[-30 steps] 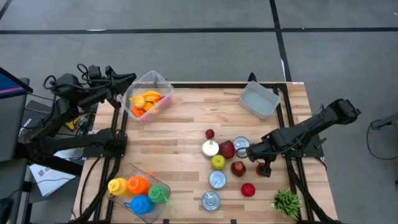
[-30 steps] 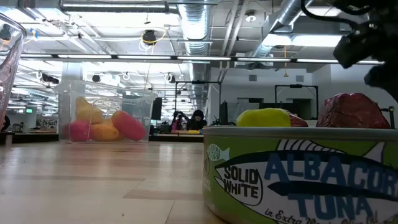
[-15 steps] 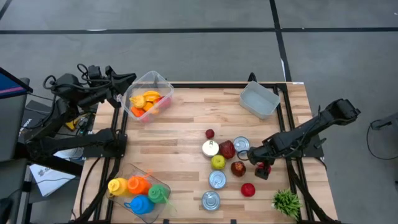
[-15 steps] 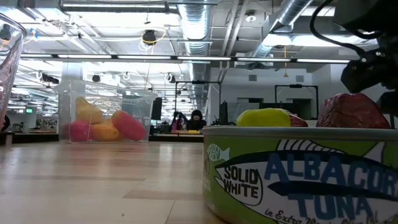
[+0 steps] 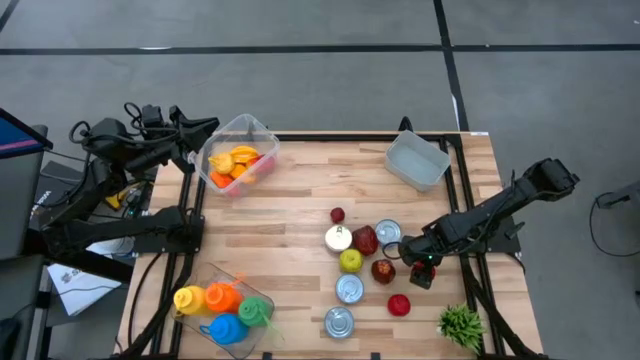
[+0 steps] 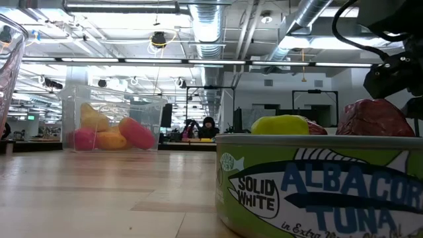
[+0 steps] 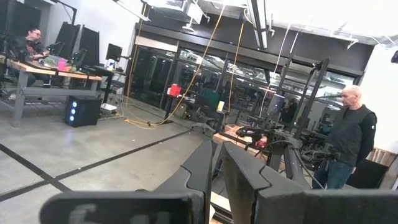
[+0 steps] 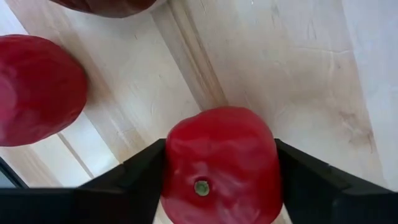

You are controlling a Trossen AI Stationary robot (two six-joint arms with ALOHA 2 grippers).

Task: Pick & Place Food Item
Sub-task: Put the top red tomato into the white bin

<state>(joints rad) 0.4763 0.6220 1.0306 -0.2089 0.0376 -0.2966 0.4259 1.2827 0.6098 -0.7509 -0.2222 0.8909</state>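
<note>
A red round fruit (image 8: 219, 163) with a small green stem spot sits on the wooden table (image 5: 290, 210), right of the cluster of cans and fruit. My right gripper (image 5: 424, 270) points down over it, shut on it, a finger on each side. My left gripper (image 7: 216, 168) is shut and empty, raised beyond the table's far left corner (image 5: 205, 127). My right gripper pinches the red fruit between its two fingers, one finger (image 8: 140, 171) on one flank and the other (image 8: 305, 177) on the opposite flank (image 8: 268, 163). The fingers come from above, pointing steeply down. The fruit sits on the table, stem spot up.
Several cans (image 5: 349, 289), a yellow-green fruit (image 5: 350, 261) and dark red items (image 5: 383, 270) crowd left of the gripper; another red item (image 5: 399, 305) lies nearer. A tub of orange food (image 5: 238, 160), an empty clear tub (image 5: 417, 160), a tub of coloured items (image 5: 225, 310) and a plant (image 5: 460, 323) stand around.
My right gripper has sunk down onto the red fruit, shifting slightly toward the table's near edge, then kept still. The fruit has stayed in its place on the table.
</note>
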